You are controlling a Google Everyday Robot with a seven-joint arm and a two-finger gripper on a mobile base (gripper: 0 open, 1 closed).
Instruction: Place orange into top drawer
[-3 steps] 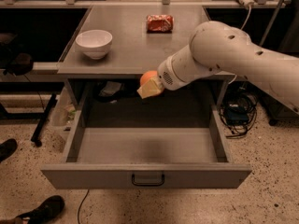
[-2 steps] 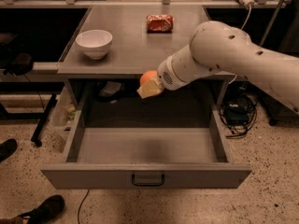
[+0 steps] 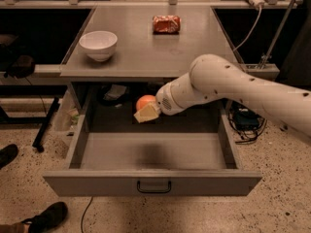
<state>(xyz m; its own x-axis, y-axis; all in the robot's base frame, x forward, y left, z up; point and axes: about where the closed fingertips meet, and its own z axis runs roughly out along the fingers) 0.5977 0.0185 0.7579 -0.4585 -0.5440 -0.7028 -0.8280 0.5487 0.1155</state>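
Observation:
The orange (image 3: 145, 102) is a small round fruit held in my gripper (image 3: 146, 109), whose cream fingers (image 3: 147, 113) are shut around it. It hangs above the back middle of the open top drawer (image 3: 153, 181), a wide grey metal drawer pulled out toward the camera, with a dark handle (image 3: 153, 187) on its front panel. My white arm (image 3: 228, 86) reaches in from the right, just below the tabletop's front edge.
On the grey tabletop (image 3: 146, 52) stand a white bowl (image 3: 98, 44) at the left and a red-orange foil snack bag (image 3: 166, 24) at the back. Cables (image 3: 245, 120) lie at the right. Shoes (image 3: 48, 216) show at the bottom left.
My arm and gripper have dropped lower with the orange, from the tabletop's edge level down toward the drawer's inside. The drawer has not moved.

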